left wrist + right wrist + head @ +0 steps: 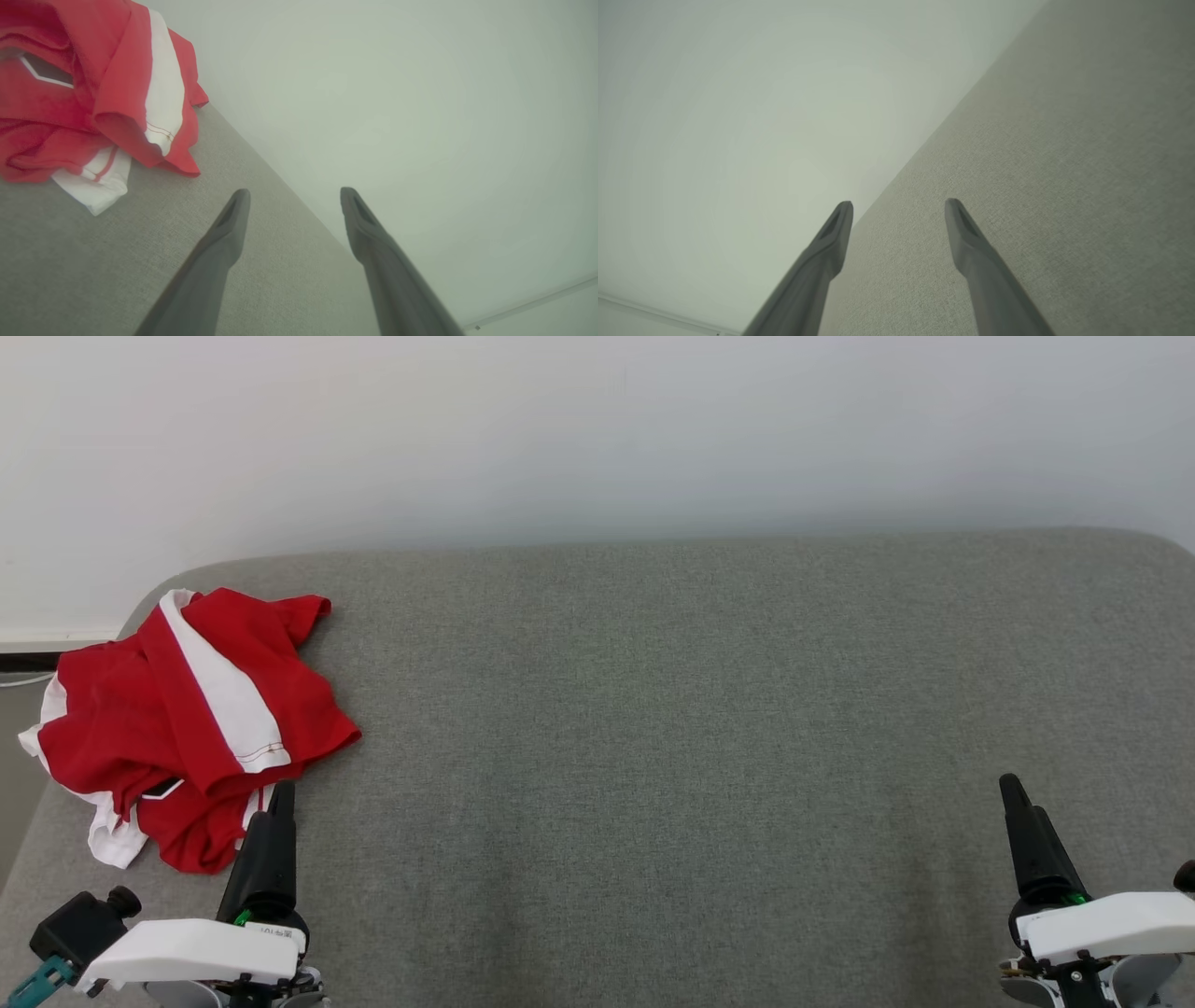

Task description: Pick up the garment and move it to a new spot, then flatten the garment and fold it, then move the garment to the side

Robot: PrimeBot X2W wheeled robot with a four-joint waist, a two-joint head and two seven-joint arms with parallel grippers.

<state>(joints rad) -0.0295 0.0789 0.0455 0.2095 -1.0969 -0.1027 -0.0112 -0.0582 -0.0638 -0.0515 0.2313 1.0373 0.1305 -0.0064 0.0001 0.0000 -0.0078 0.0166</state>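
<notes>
A crumpled red garment (187, 719) with white stripes lies in a heap at the far left of the grey padded surface (672, 709), partly hanging over its left edge. In the left wrist view the garment (93, 93) fills the upper left. My left gripper (278, 798) sits at the lower left, its tips just below the garment's near edge; in its wrist view the left gripper (294, 193) stands open and holds nothing. My right gripper (1018, 793) rests at the lower right, far from the garment; the right gripper (899, 205) is open and holds nothing.
The grey surface runs wide from the garment to the right gripper, with rounded far corners. A pale wall (597, 429) stands behind it. A strip of floor and white baseboard (28, 661) shows past the left edge.
</notes>
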